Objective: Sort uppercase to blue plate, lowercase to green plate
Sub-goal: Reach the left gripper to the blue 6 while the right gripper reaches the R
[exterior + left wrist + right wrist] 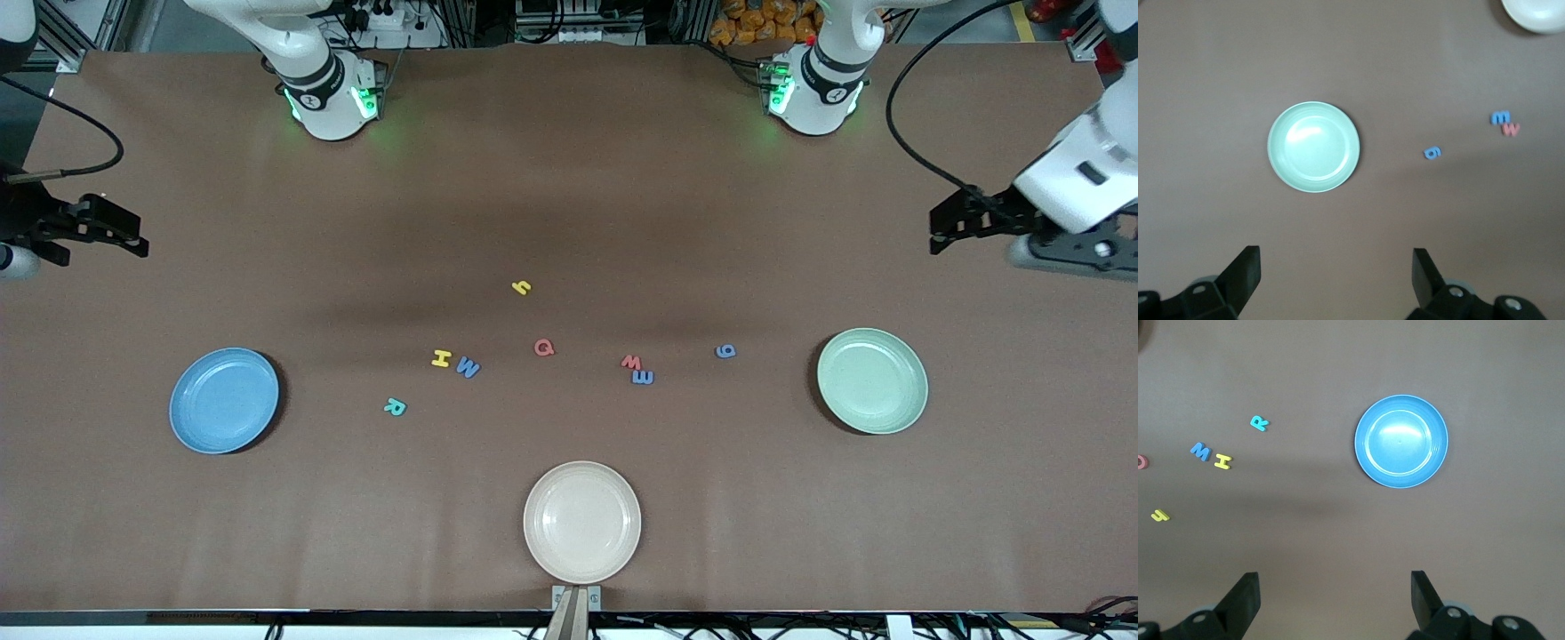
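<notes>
Front view: the blue plate (223,400) sits toward the right arm's end of the table, the green plate (872,380) toward the left arm's end. Between them lie loose the yellow H (441,358), blue W (468,366), teal R (395,407), red Q (544,348), yellow y (522,286), red w (631,362), blue m (643,378) and blue g (725,351). Both plates hold nothing. The left gripper (1335,267) and right gripper (1333,588) hang above the table ends, jaws apart, empty.
</notes>
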`<state>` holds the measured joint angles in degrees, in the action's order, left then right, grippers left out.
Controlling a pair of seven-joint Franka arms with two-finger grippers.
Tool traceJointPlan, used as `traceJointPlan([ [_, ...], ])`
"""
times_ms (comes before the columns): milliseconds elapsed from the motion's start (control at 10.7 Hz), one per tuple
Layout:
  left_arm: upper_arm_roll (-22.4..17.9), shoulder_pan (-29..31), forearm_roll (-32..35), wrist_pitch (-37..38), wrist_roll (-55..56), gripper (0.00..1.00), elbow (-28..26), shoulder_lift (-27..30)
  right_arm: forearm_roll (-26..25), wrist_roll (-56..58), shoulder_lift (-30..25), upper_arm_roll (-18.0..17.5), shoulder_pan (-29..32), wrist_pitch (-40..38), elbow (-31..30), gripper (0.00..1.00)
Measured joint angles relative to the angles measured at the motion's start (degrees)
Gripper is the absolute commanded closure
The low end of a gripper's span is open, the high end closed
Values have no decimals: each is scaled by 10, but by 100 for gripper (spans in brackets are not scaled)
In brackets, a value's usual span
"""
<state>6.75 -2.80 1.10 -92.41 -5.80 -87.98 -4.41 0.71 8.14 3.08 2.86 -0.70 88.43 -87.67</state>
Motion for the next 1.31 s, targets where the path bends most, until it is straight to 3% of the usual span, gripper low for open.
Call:
traceJointPlan([
  [282,11,-1,0,-82,-101,0,-40,-54,0,0,-1,1,1,0,-4,0],
  [469,25,-3,0,-222,-196,0,-125,-74,0,0,-1,1,1,0,-5,0],
  [657,39,-9,0,-299,-249,0,-191,-91,0,2,-1,1,1,0,-6,0],
  [1032,72,-60,39,-359,-268,0,-210,-150,1,9,17,1,5,3,-35,0],
  [1314,75,-82,57,-437,-270,2,-234,-188,3,10,85,-3,-10,71,-47,0],
])
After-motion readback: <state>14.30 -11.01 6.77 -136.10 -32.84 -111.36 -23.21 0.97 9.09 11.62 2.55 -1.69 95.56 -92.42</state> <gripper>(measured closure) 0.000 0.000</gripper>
